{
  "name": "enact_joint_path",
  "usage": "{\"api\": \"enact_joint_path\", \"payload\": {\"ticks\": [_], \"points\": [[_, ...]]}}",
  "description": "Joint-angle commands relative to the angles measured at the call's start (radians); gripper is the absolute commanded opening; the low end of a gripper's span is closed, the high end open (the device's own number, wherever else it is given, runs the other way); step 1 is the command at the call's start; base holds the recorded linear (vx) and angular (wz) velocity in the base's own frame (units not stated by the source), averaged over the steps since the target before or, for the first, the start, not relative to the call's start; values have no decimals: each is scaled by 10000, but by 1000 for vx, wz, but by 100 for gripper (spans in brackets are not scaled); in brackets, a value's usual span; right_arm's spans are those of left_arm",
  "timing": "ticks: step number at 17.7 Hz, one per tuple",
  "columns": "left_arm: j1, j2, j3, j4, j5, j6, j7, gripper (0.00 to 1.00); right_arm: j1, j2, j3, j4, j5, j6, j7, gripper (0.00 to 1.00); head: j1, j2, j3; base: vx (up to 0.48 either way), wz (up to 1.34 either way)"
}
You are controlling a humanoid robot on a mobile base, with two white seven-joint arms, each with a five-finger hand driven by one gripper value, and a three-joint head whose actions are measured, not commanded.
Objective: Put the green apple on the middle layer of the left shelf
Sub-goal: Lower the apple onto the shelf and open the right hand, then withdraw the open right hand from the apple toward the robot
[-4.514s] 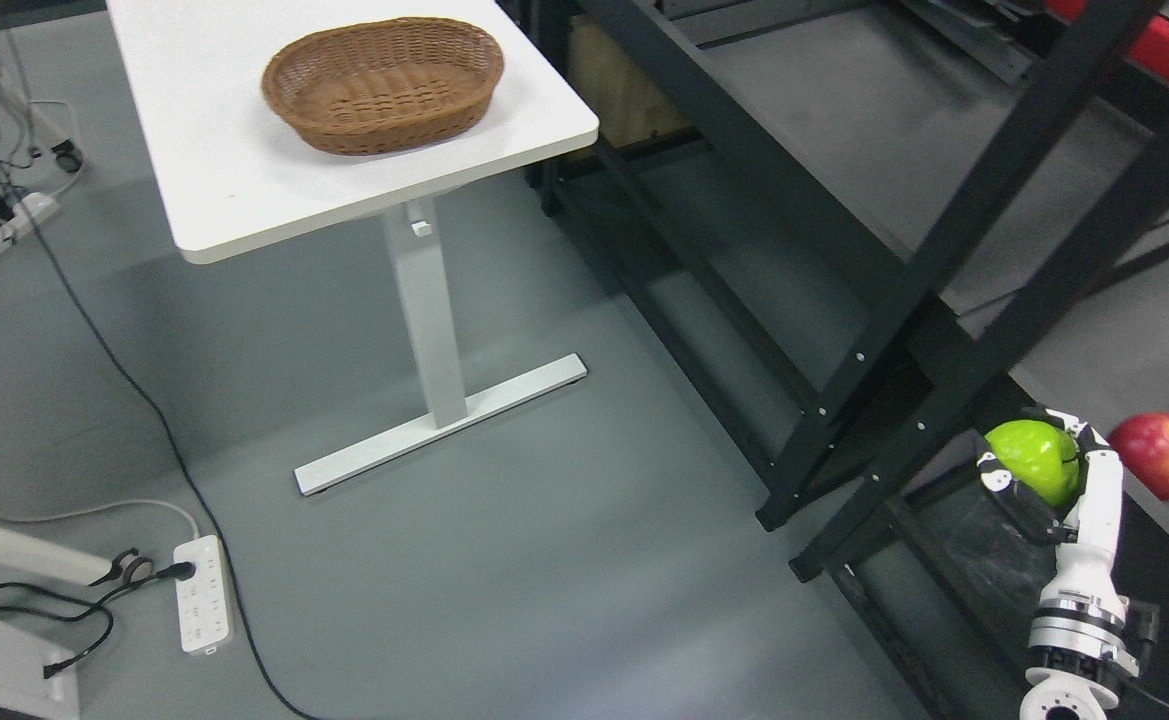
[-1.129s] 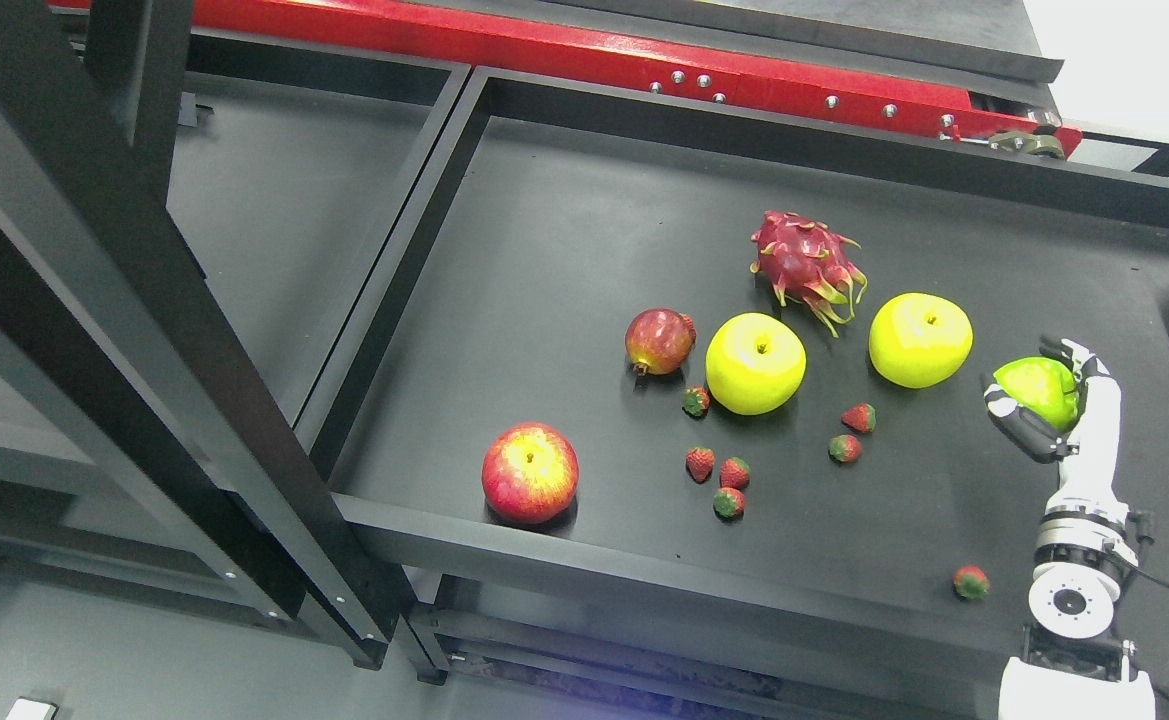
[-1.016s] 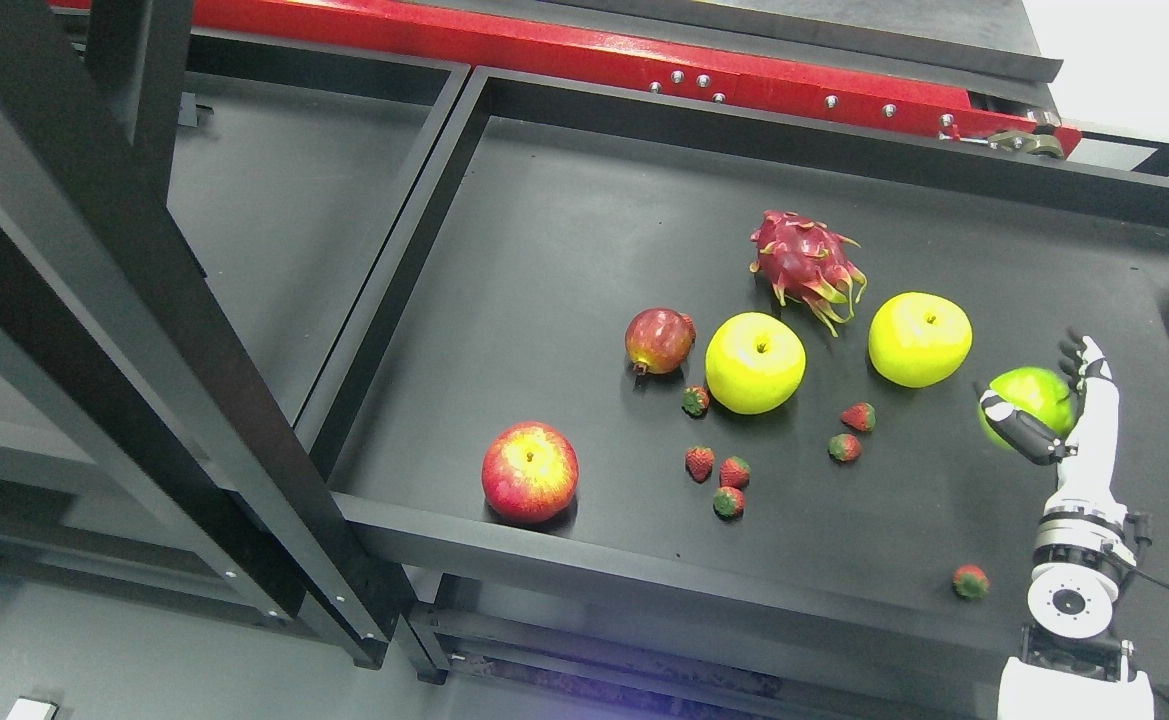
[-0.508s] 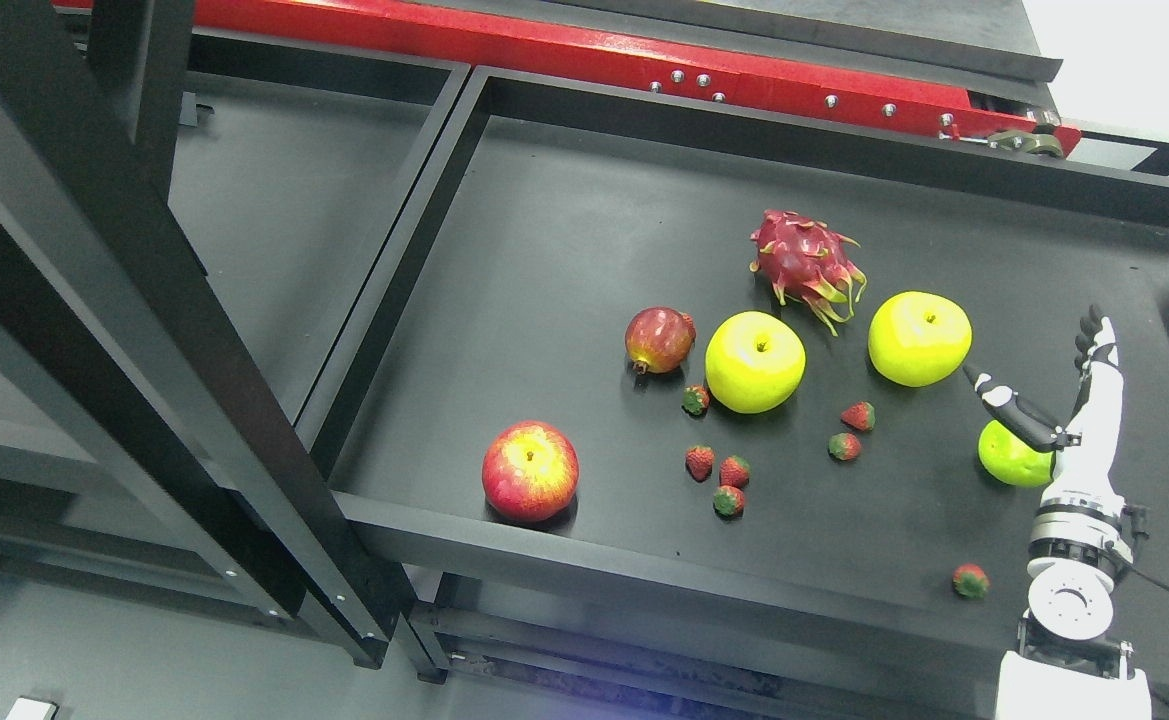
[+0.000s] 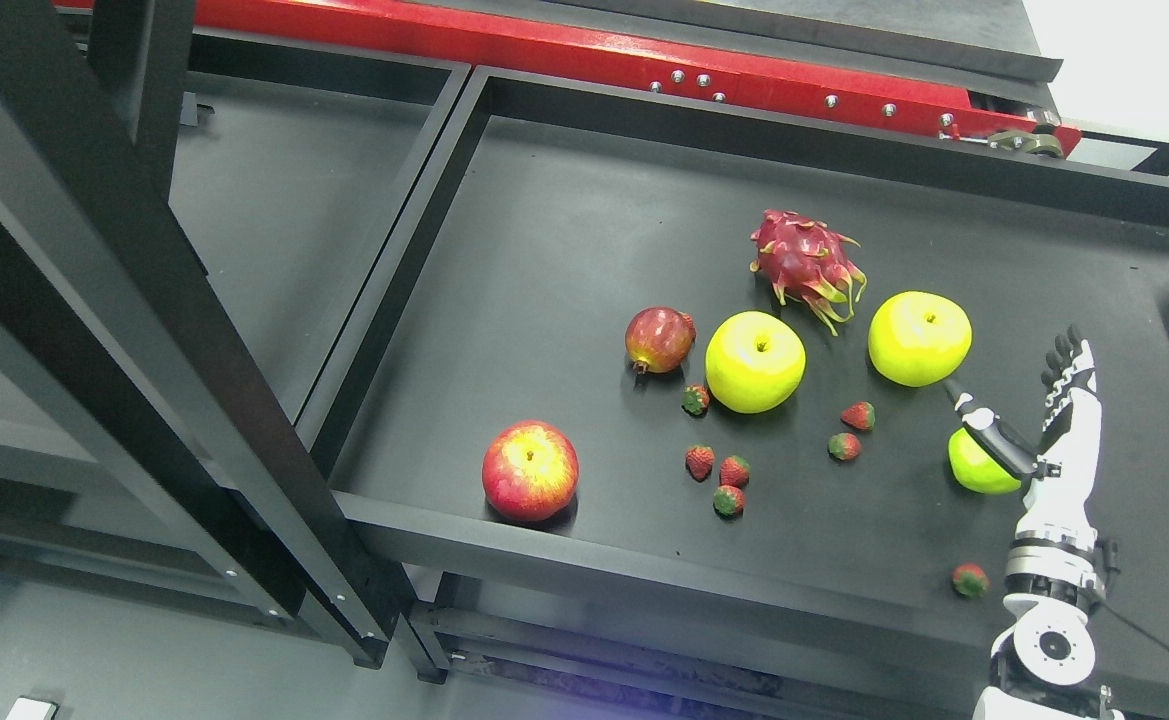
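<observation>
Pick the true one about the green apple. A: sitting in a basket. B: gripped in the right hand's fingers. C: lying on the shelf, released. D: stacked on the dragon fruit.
C: the green apple lies on the shelf beside the open right hand, whose fingers are spread.

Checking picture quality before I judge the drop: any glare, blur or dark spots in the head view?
Head view: sharp and evenly lit; a faint bluish flare at the bottom edge; the white area top right is overexposed; the green apple is partly hidden by the right hand.
</observation>
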Motion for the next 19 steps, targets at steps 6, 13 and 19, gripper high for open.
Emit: {"api": "enact_joint_path", "payload": {"ticks": [6, 13, 19], "points": [[0, 175, 0, 0, 0, -5, 9, 100, 803, 199, 1191, -911, -1107, 303, 33, 100, 0, 0, 0, 0, 0], [0, 175, 0, 0, 0, -5, 9, 100, 1356, 199, 2421, -911, -1183, 58, 33, 100, 0, 0, 0, 0, 0], [0, 175, 0, 0, 0, -5, 9, 100, 1341, 199, 2513, -926, -1337, -65, 95, 100, 0, 0, 0, -15, 14]]}}
